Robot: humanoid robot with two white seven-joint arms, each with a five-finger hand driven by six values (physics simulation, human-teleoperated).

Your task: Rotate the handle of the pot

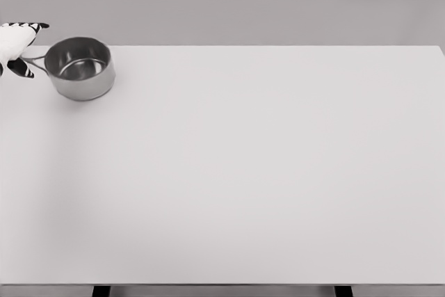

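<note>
Pot (80, 68): steel, upright, far left corner of the white worktop (264, 172), near the back edge.
Handle (35, 61): thin, points left toward the picture's edge, partly hidden.
Left hand (17, 46): at the left edge, dark-tipped fingers (37, 26) wide apart about the handle; doesn't look pinched on it, though the contact itself is partly cut off.
Right hand: not in sight.
Step in hand: swing the handle around.
Advice: keep the handle between the fingers and turn about the pot's centre, so the pot spins in place instead of sliding off the nearby edge.

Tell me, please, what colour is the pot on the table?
Shiny silver-grey metal; the pot shows in the head view.
</note>
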